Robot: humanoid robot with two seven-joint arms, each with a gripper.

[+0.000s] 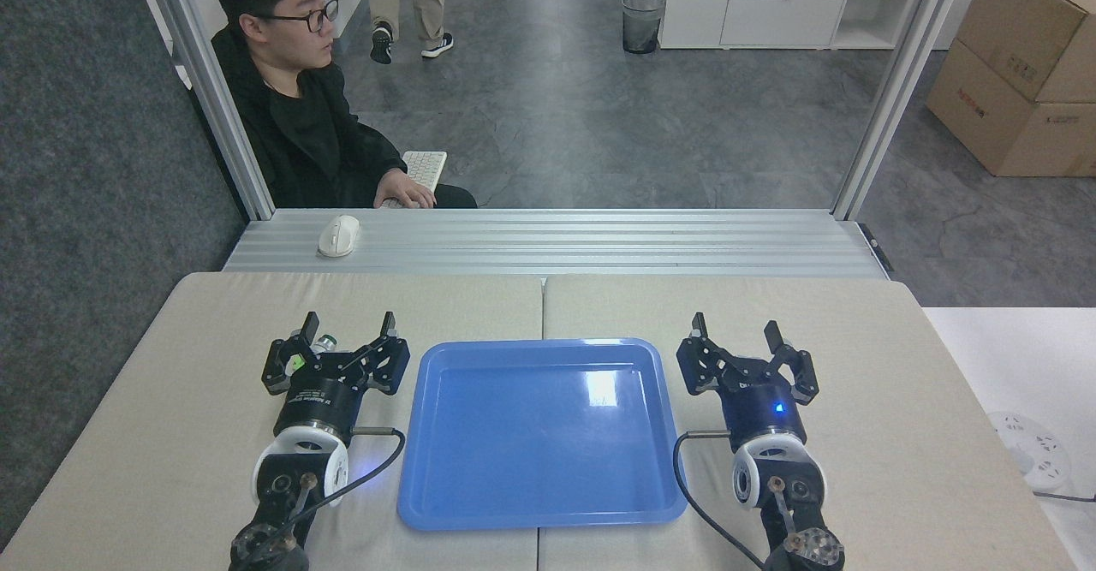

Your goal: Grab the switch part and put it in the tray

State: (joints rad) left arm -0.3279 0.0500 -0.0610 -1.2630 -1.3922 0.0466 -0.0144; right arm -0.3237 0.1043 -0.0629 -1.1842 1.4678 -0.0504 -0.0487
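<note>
switch part [310,352], small green-and-silver piece: lower left, at left gripper [347,331], jaws wide | right gripper [736,329] wide, empty | glossy blue plastic tray [541,502] bare | likely light, rigid, slippery cylinder; grip whitish body

Tray [539,468] glossy blue; switch part [305,355] green, silver; table [171,434] beige; mouse [338,235] white.
</note>
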